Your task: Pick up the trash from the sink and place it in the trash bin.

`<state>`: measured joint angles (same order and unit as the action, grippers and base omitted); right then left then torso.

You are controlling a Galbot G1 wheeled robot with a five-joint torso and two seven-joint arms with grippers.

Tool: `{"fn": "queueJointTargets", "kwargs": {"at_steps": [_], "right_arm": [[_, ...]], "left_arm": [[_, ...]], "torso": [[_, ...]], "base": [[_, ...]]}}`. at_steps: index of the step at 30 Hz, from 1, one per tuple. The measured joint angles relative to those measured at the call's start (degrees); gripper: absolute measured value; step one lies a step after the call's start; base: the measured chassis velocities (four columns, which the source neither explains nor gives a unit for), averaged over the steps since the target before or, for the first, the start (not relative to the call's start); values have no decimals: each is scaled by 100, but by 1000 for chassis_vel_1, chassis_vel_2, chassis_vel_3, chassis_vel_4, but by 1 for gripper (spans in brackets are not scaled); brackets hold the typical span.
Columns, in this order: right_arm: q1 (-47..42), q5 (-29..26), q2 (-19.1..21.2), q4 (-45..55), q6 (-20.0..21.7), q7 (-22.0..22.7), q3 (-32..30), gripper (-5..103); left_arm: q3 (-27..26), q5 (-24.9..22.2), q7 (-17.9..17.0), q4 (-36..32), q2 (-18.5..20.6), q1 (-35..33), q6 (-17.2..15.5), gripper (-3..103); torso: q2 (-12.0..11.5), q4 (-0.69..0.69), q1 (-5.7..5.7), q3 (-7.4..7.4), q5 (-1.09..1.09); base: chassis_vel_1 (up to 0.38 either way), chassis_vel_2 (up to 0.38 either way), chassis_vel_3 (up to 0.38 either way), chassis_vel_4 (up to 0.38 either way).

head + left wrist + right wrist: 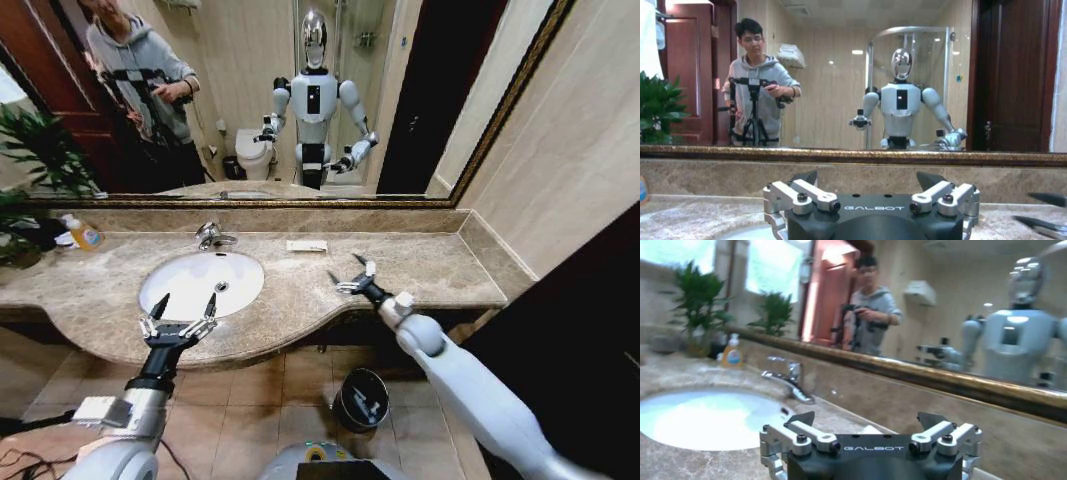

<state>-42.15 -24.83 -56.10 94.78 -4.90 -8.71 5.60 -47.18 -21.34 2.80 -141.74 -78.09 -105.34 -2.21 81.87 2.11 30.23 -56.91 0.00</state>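
left gripper (184, 308) hangs over the front rim of the sink (160, 285), its fingers (159, 305) spread wide and holding nothing. the white basin lies just beyond the fingertips, drain hole (221, 286) at its middle and chrome faucet (211, 236) at the far edge; no litter can be made out in the bowl.

right gripper (348, 275) is held above the brown marble surface (420, 265), to the sink's right — fingers likewise wide, empty. a flat white packet (306, 245) lies on the surface beyond those fingers, near the backsplash, well apart from either gripper.

the trash bin (361, 398) stands on the tiled floor below the surface edge, under the right arm, dark rim shining; contents cannot be judged.

an orange-labelled soap bottle (84, 234) stands at the far left corner, beside a potted plant (35, 150).
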Motion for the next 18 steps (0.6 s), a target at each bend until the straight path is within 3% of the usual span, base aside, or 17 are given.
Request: {"fn": "queueJointTargets", "kwargs": {"at_steps": [7, 18], "right_arm": [[1280, -52, -513, -1303, 323, 411, 978, 100], [2310, 337, -1095, -2583, 510, 513, 1355, 100]], "left_arm": [[0, 0, 0, 0, 0, 0, 0, 100], [0, 0, 0, 0, 0, 0, 0, 100]], "torso": [[0, 0, 1, 0, -2], [1, 0, 0, 1, -1]], "base": [[0, 0, 0, 0], [0, 0, 0, 0]]}}
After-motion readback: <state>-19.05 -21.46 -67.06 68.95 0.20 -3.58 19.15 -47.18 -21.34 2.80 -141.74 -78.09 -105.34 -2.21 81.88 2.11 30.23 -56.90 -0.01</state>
